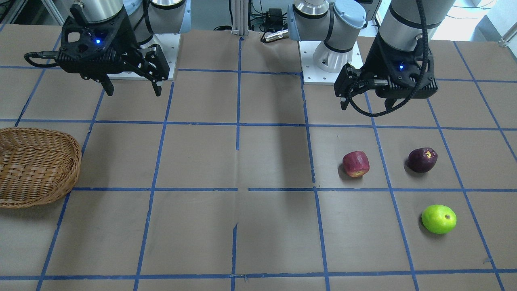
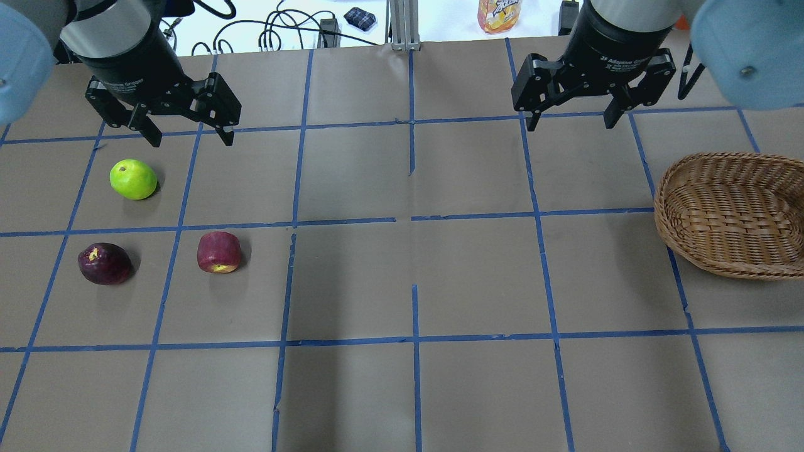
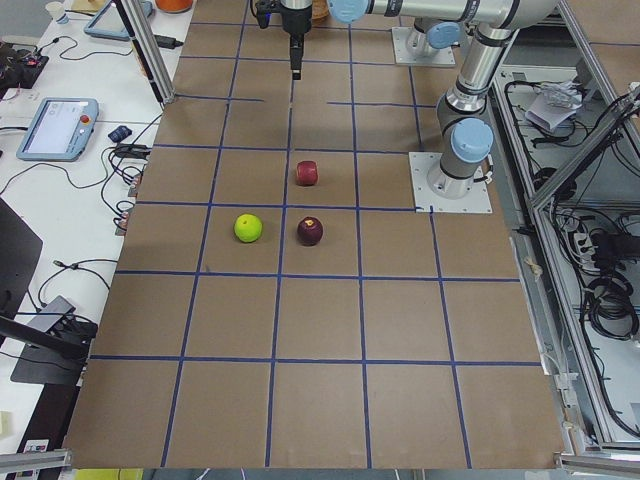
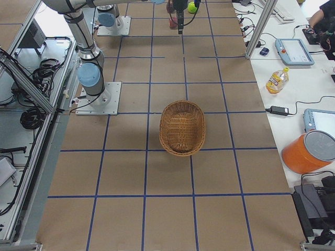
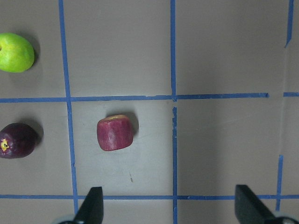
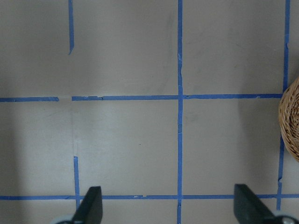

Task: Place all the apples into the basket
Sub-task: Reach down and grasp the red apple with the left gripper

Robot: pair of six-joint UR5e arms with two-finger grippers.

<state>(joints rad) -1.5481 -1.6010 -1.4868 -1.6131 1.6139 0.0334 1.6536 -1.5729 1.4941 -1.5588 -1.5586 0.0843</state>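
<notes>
Basket [image 2: 728, 213] of woven wicker sits on the brown table [image 2: 477, 276] with its blue tape grid, far over on the robot's right side. The overhead and front-facing [image 1: 36, 165] views cut it off at the frame edge. Only the camera at the table's right end shows the whole oval [image 4: 181, 128], while the right wrist camera catches just a sliver of its rim [image 6: 290, 121].

Right gripper [image 2: 572, 123] hangs above the table just inward of the basket, its fingers spread wide with bare table between them [image 6: 168, 207]. Left gripper [image 2: 190, 139] hangs at the other side, also spread wide and holding nothing [image 5: 170, 205].

All three apples lie on the table on the robot's left, well apart from the basket. The red apple is nearest the left gripper. The red apple [image 2: 219, 252] and the purple apple [image 2: 104, 263] lie a square closer to the robot than the green one, the red one further inward. The left wrist camera takes in all three together: green [image 5: 15, 52], red [image 5: 115, 133], purple [image 5: 16, 140]. The overhead view shows the yellowish patch on the purple apple. The left-end camera shows the three as a small loose triangle [image 3: 248, 228].
</notes>
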